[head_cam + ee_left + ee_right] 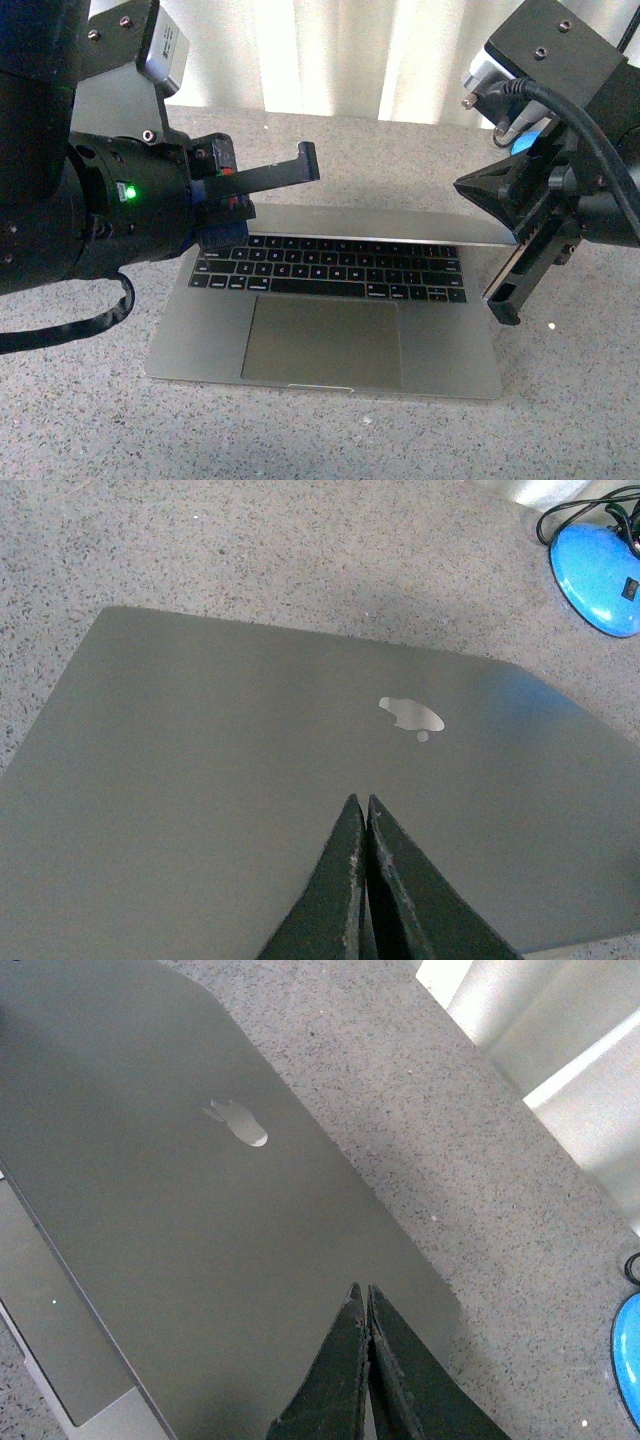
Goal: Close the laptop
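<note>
Front view has a speckled grey table [80, 420] filling most of the frame, with pale curtains [300, 50] along the top edge; the laptop [330, 340] lies on the table in the lower centre, its keyboard [330, 268] and trackpad [322, 340] facing up; its lid [400, 225] shows only as a narrow grey band just above the keys, tipped well forward over the base. The left arm [70, 200] bulks in the upper left of the frame; the left gripper [305, 162] reaches from it toward the centre, above the lid's left part. The right arm [590, 150] fills the upper right; the right gripper [505, 305] slants down across the right end of the lid; whether either one touches the metal I cannot tell.

Left wrist view looks onto the grey back of the lid; the left fingers [340, 880] are pressed together tip to tip with nothing between them, over the lid and near the silver logo [412, 716]; a blue object [600, 575] and a black cable [575, 515] lie on the table beyond the lid's corner.

Right wrist view shows the right fingers [335, 1380] likewise together and empty, over the lid close to one rounded corner; a strip of the base shows past the lid's edge. A small green light [125, 192] glows on the left arm.
</note>
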Robot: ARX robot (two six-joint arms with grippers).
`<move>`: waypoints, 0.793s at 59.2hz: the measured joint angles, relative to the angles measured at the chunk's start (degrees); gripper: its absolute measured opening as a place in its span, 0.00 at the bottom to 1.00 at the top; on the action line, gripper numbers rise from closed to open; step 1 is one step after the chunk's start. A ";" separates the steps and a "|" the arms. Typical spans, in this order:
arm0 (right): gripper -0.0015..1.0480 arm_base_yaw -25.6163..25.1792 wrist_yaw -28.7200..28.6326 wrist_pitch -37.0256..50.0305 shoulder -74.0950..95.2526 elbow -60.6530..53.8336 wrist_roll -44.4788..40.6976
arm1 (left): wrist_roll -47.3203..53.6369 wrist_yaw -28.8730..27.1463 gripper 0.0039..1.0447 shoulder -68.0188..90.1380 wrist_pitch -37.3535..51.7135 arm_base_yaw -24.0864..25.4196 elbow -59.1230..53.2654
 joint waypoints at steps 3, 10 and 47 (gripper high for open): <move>0.01 -0.02 0.04 0.17 0.00 -0.37 0.00 | -0.33 -0.07 0.03 0.07 0.31 -0.17 -0.39; 0.01 -0.02 0.07 0.87 0.09 -1.14 0.09 | -1.16 -0.20 0.03 0.20 0.83 -0.28 -0.83; 0.01 1.51 0.52 3.87 1.20 -5.05 1.14 | -2.62 -0.59 0.03 0.26 2.29 -0.07 -3.19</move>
